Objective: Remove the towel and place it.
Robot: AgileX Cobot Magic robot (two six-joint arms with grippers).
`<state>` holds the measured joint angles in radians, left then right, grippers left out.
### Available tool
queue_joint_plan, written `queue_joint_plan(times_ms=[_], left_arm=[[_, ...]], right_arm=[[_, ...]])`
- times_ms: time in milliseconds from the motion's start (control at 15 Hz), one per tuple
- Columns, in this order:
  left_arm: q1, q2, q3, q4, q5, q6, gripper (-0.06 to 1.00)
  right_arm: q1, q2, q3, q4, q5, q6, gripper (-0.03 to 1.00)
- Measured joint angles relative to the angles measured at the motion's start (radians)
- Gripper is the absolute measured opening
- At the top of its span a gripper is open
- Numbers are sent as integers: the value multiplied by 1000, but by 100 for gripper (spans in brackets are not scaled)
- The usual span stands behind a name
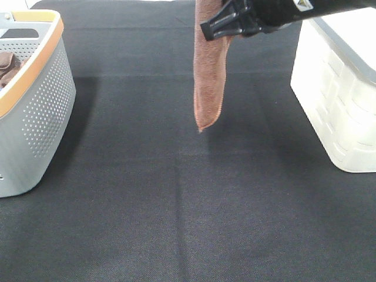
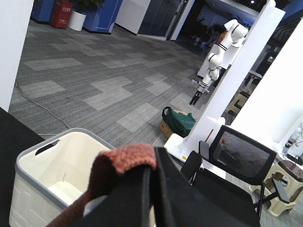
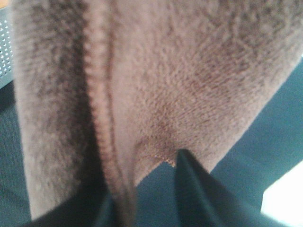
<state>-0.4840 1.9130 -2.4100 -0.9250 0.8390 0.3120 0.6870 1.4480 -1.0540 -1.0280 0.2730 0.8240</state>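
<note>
The left pincer (image 2: 152, 165) is pressed together on the towel's (image 1: 208, 88) top fold. The cloth hangs down past the right pincer (image 1: 207, 29); whether that one pinches it, I can't tell.

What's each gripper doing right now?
Left gripper: shut on the towel.
Right gripper: looks open, fingers either side of the hanging towel.

Black right arm (image 1: 305, 7) reaching in from 2 o'clock, right tool (image 1: 207, 29) angled down toward 8 o'clock in front of the hanging towel (image 1: 208, 88), its jaw state unclear, left tool (image 2: 152, 156) held high, fingers (image 2: 175, 189) pressed together, pinching a fold of the towel
</note>
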Motion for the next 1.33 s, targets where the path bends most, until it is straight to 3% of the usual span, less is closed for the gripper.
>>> queue_joint_plan(times_ms=[133, 267, 333, 467, 667, 733, 800, 933, 1067, 1200, 1333], left_arm=[[0, 0, 0, 5, 9, 0, 0], [0, 0, 0, 110, 59, -5, 0], [0, 0, 0, 110, 59, -5, 0], [-3, 0, 0, 405, 175, -122, 0], [-3, 0, 0, 761, 306, -290, 0], [-3, 1, 0, 859, 356, -324, 0], [-3, 4, 0, 902, 374, -337, 0], [-3, 14, 2, 925, 376, -340, 0], [-3, 16, 23, 925, 378, -340, 0], [-3, 16, 70, 925, 378, -342, 0], [-3, 16, 127, 952, 380, -342, 0]], right_arm=[[0, 0, -17, 1, 1, 2, 2], [0, -2, -29, 52, 6, -1, 0], [0, -2, -29, 52, 6, -1, 0], [0, -2, -28, 211, 29, -135, 0], [0, -2, -28, 649, 43, -591, 0], [0, -2, -29, 868, 96, -845, 0], [0, -2, -39, 1012, 177, -995, 0], [0, -2, -70, 1144, 311, -1095, 0], [1, -2, -122, 1085, 411, -998, 0], [1, -2, -167, 874, 492, -812, 0], [0, -2, -191, 615, 506, -638, 0]])
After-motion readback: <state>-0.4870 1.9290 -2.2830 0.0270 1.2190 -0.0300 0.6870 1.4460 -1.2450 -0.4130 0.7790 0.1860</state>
